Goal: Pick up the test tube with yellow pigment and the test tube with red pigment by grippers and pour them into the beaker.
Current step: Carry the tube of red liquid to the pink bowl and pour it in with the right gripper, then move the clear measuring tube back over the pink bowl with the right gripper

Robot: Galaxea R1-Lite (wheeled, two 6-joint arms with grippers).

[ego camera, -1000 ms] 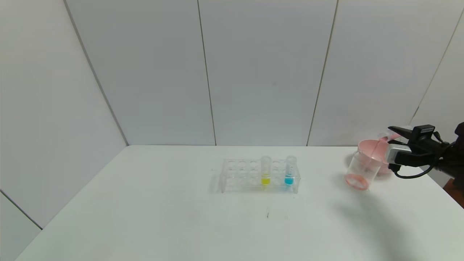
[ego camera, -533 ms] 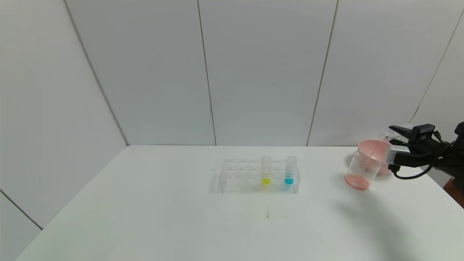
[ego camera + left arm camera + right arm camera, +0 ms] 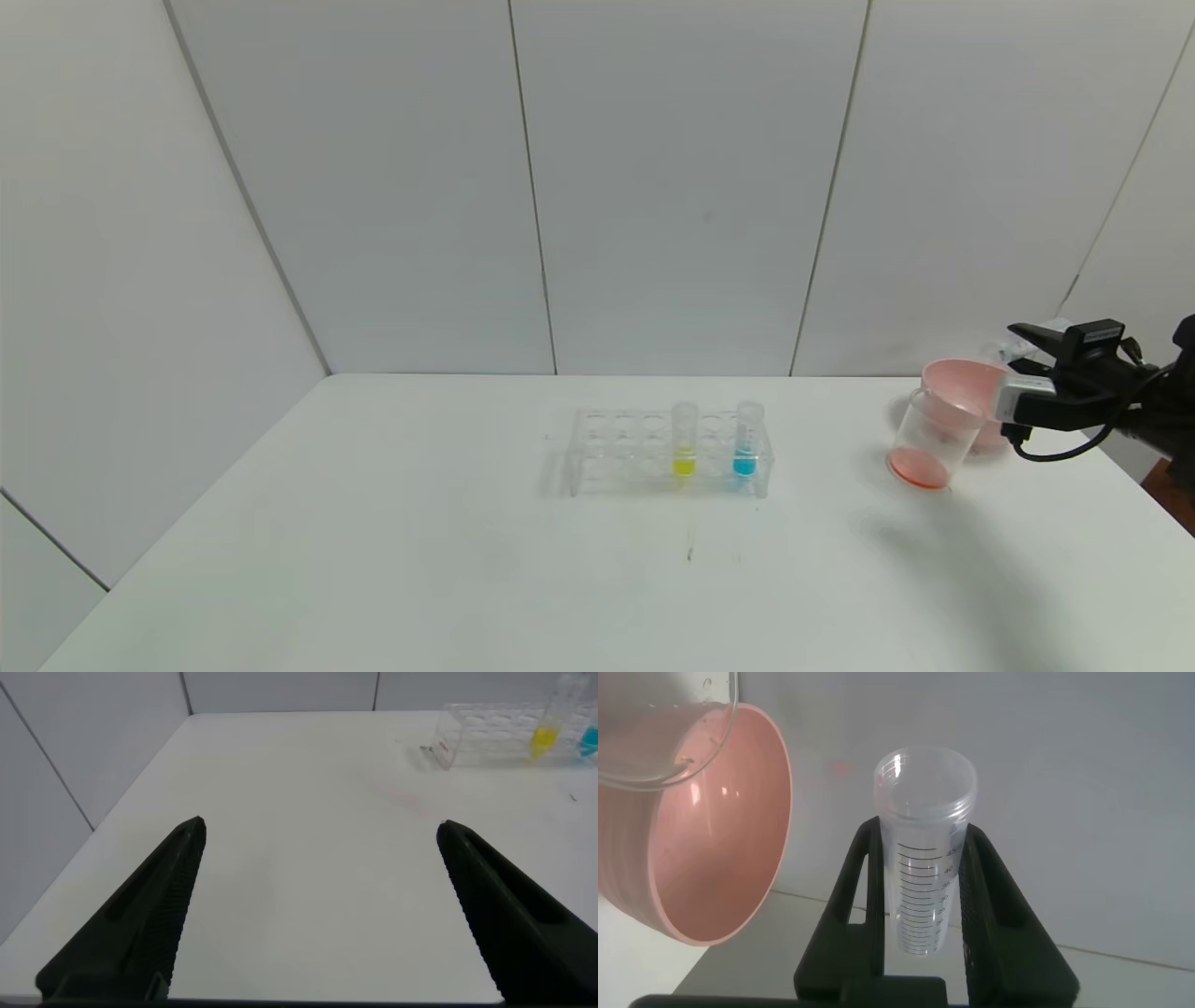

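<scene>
My right gripper (image 3: 1019, 332) is at the table's far right, just above and behind the beaker (image 3: 930, 439). In the right wrist view it (image 3: 923, 833) is shut on a clear graduated test tube (image 3: 926, 877) that shows no liquid. The beaker holds a thin red-orange layer at its bottom; its rim shows in the right wrist view (image 3: 654, 737). The test tube with yellow pigment (image 3: 684, 439) stands upright in the clear rack (image 3: 616, 453), also seen in the left wrist view (image 3: 545, 723). My left gripper (image 3: 320, 827) is open and empty over the table's left part, out of the head view.
A blue-liquid tube (image 3: 745, 439) stands in the rack right of the yellow one. A pink bowl (image 3: 962, 387) sits right behind the beaker, close to my right gripper, and also shows in the right wrist view (image 3: 719, 840). The table's right edge is near.
The pink stream running from the held tube into the beaker has stopped, and the red-orange layer in the beaker has filled out. My right gripper has drawn slightly to the right.
</scene>
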